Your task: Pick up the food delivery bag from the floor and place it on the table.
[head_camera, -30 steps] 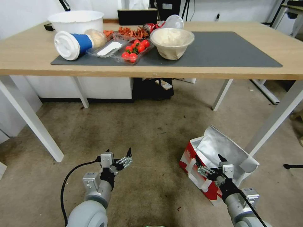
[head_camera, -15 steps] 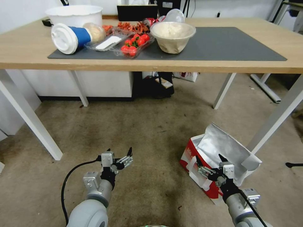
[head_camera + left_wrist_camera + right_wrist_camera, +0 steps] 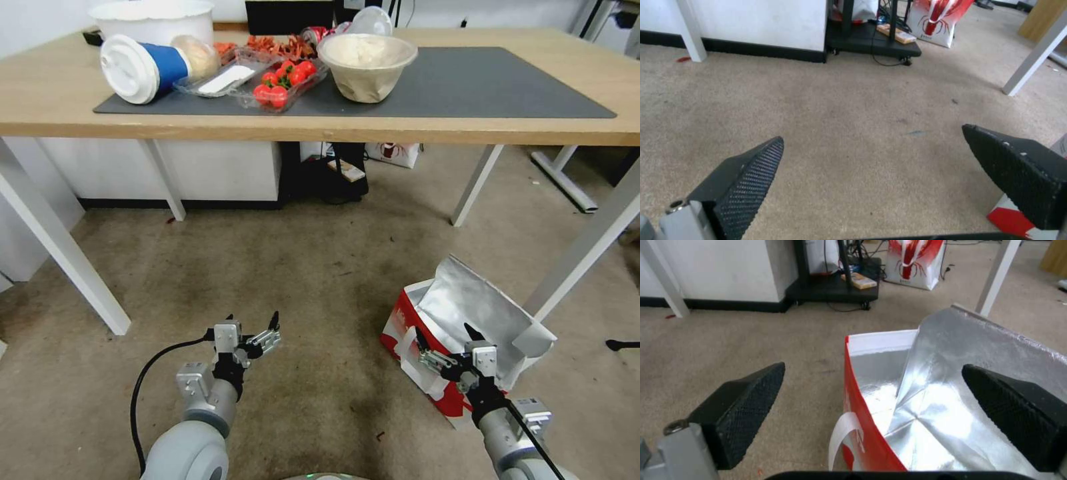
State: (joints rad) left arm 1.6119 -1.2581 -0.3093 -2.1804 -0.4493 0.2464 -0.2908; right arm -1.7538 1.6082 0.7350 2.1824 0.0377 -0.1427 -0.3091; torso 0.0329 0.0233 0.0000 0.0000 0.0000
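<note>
- Over the last second my whole head view has slid: the table now sits higher and farther up the frame, and more floor shows under it. That is my camera tipping down, not the things moving.
- The food delivery bag stands where it was, on the floor at my near right, just beside the table's right-hand white leg, mouth open and silver foil lining showing.
- My right gripper has kept its place over the bag's near rim, fingers spread wide. In the right wrist view the red wall and a white strap handle lie between the fingers, nothing pinched yet.
- My left gripper hangs over bare floor at the near left, well apart from the bag, fingers spread and empty.
- I judge this as lowering to reach: the bag is not yet grasped, so the lift and the placing on the table's dark grey mat both remain.
</note>
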